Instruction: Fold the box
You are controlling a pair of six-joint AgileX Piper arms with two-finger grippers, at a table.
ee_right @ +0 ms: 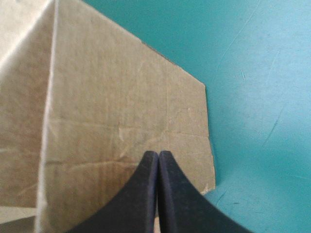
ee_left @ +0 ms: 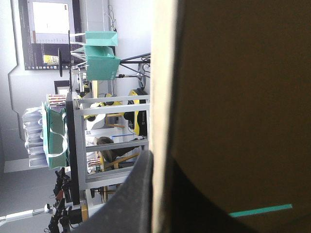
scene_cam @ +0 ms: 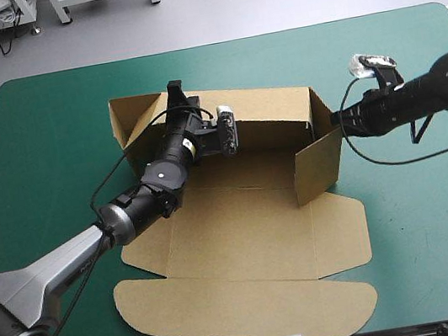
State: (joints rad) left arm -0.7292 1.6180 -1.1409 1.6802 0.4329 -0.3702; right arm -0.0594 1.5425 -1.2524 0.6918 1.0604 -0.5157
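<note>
The brown box point(scene_cam: 251, 232) lies in the middle of the teal-green table with its back wall and right side wall point(scene_cam: 318, 161) raised and its lid flat toward the front edge. My left gripper point(scene_cam: 179, 97) is at the top edge of the back wall, shut on the box. In the left wrist view that board edge point(ee_left: 161, 97) runs up between the fingers of my left gripper point(ee_left: 160, 204). My right gripper point(scene_cam: 334, 119) is shut, with its tip against the outside of the right wall. In the right wrist view the tips of my right gripper point(ee_right: 158, 155) meet over that wall point(ee_right: 121, 111).
A loose flap point(scene_cam: 135, 118) stands angled at the box's far left corner. Bare teal-green cover point(scene_cam: 50, 144) surrounds the box on the left, right and far sides. The rounded lid flap point(scene_cam: 246, 305) reaches close to the table's front edge.
</note>
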